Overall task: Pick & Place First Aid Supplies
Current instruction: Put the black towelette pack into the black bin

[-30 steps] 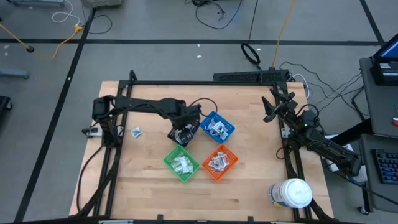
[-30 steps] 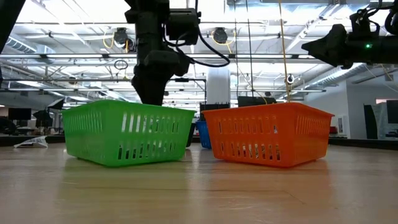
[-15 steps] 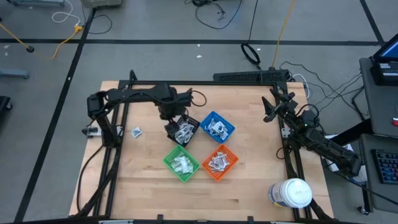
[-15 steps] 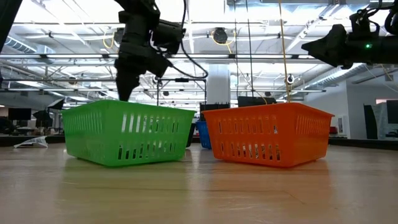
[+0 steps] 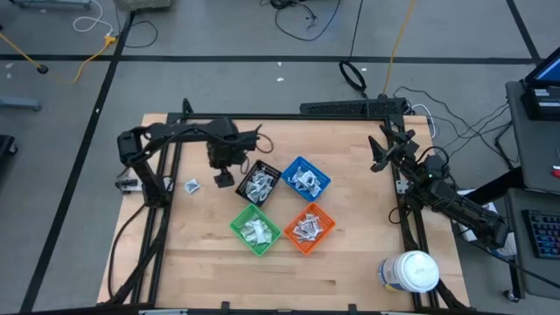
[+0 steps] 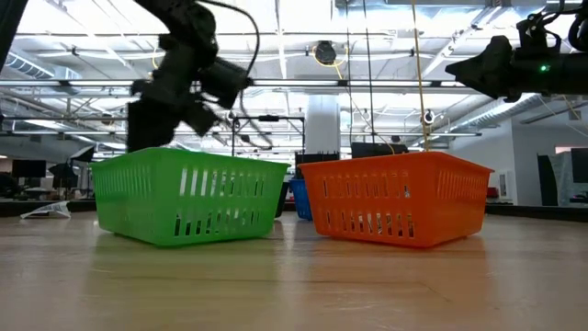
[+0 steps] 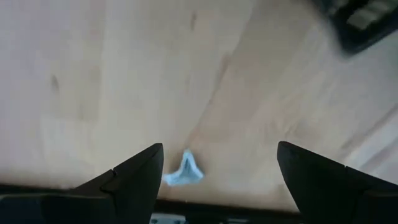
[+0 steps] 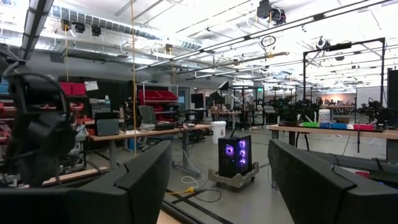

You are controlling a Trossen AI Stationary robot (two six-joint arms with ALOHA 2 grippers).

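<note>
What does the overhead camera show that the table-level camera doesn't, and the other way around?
Only the high view shows the whole black bin, the white jar, what lies inside the bins, and the left gripper over bare table between the black bin and the loose packet. Only the low view shows the room's ceiling and shelving behind the table. Both show the green bin, the orange bin, part of the blue bin, the loose packet, and both arms.

table [image 5: 350,236]: wood | on it: black bin [image 5: 259,183], blue bin [image 5: 305,178], green bin [image 5: 255,230], orange bin [image 5: 308,227], white jar [image 5: 409,271], loose packet [image 5: 192,185]
</note>
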